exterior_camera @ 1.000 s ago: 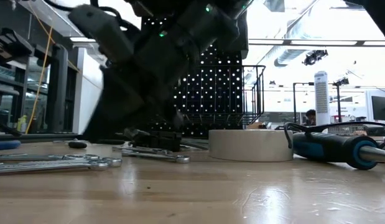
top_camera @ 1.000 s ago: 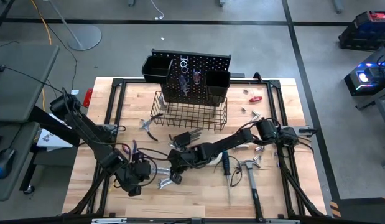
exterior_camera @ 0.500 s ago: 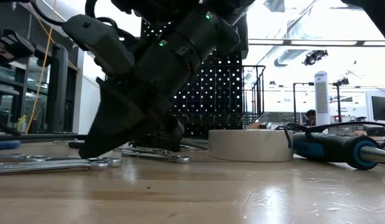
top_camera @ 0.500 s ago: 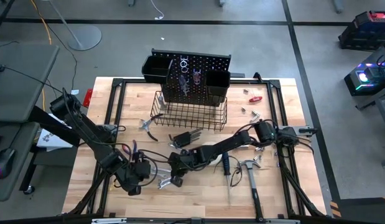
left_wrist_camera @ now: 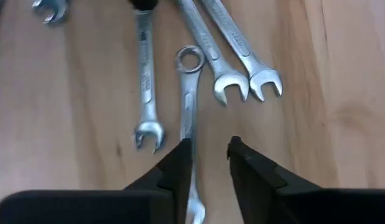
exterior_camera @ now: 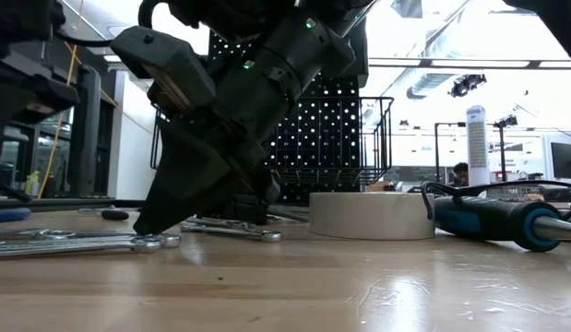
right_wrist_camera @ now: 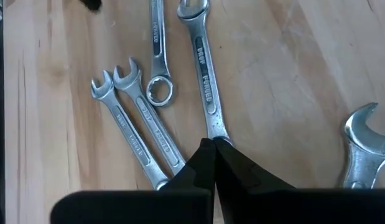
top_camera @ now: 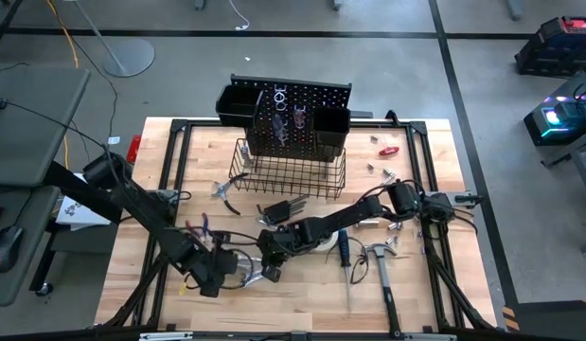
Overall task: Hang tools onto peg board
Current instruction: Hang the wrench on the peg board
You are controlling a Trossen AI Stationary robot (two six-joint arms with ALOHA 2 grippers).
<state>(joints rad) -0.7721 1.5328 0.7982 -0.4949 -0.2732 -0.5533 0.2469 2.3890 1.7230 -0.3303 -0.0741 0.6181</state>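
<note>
Several silver wrenches (left_wrist_camera: 187, 93) lie flat on the wood, well in front of the peg board (top_camera: 297, 118). I hold my left gripper (left_wrist_camera: 208, 149) slightly parted beside one shank, lining up a pickup. My right gripper (right_wrist_camera: 212, 149) is down at another wrench (right_wrist_camera: 203, 74), fingers together.

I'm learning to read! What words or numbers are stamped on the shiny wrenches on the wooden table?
"DROP FORGED": it seems to read so along the shank of the long silver wrench.
Stamps on the two smaller silver open-ended wrenches and the silver combination wrench: too blurred to read.
Nothing else is readable.
</note>
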